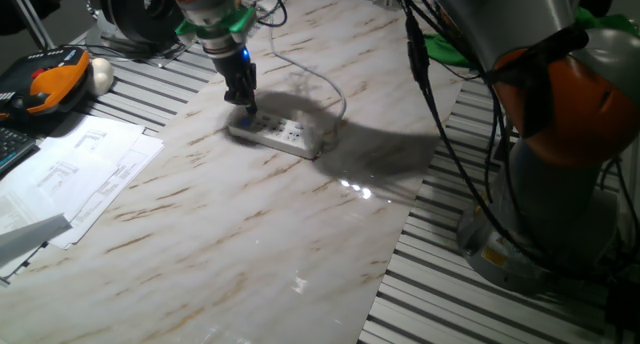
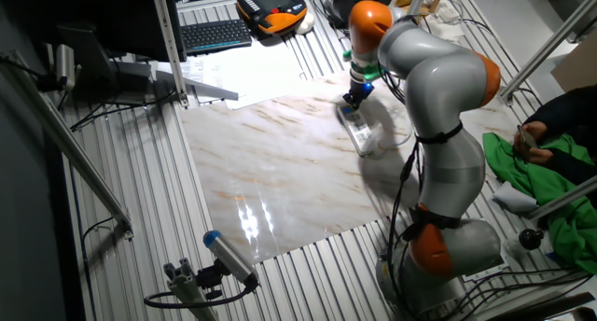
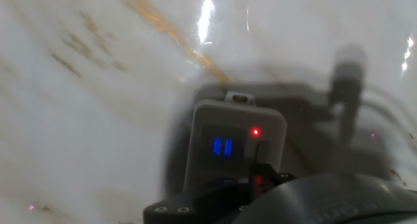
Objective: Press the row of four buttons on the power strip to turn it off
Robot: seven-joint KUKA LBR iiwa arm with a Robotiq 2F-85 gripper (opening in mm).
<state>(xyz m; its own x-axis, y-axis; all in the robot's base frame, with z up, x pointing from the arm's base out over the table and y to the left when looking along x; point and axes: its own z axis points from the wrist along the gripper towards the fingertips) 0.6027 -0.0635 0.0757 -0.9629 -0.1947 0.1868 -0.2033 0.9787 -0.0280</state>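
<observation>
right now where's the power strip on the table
The power strip lies flat on the marble tabletop toward its far side in one fixed view, directly under the gripper at its left end, its cable trailing away behind.

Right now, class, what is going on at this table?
A KUKA arm has its gripper down on one end of a white power strip that lies on the marble-patterned table. In the hand view, a red light glows on the strip, so at least one of the buttons seems not yet switched off. A grey cable runs off the strip's far end. The fingers are closed.
</observation>
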